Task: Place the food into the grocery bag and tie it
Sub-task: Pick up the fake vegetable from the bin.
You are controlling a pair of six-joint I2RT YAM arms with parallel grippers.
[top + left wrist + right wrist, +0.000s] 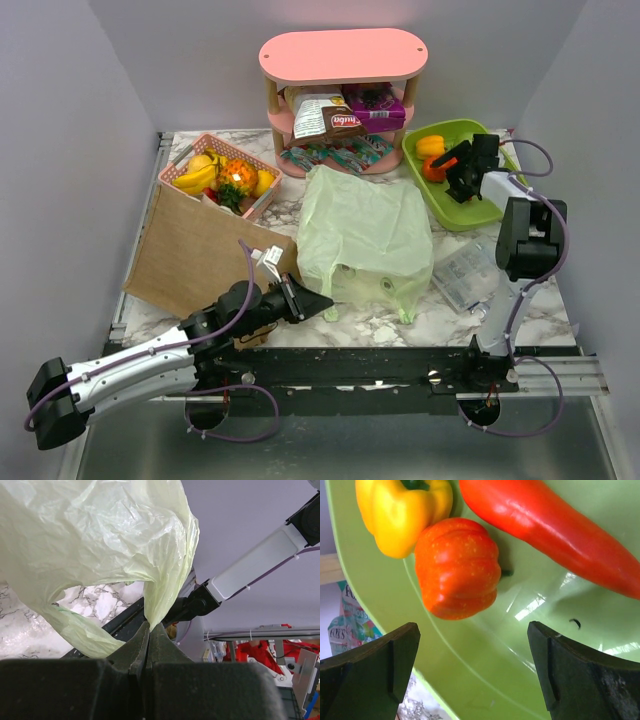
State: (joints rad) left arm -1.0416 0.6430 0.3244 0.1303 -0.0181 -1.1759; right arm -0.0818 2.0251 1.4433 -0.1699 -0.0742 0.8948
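L claw (149,632) clamped on bag (365,235), near corner. R claw (474,630) wide apart, nothing held, over green tray (455,222). Just ahead, slightly left of jaw centre: orange veg (457,567). Right of it: red pepper (560,535), long axis diagonal. Closer to R arm; prob. needs small left shift before closing.

We see a white marble-patterned table top (380,322) with grey veins. At its far middle stands a two-tier shelf (343,53) with a pink oval top and pale wooden posts. Left of it sits a pink plastic lattice basket (250,152), and just in front of that a stiff brown paper bag (195,250) lies flat. Right of the shelf we find a glossy lime-green plastic tray (470,210). Near its front end, a flat clear plastic packet (465,272) lies on the marble.
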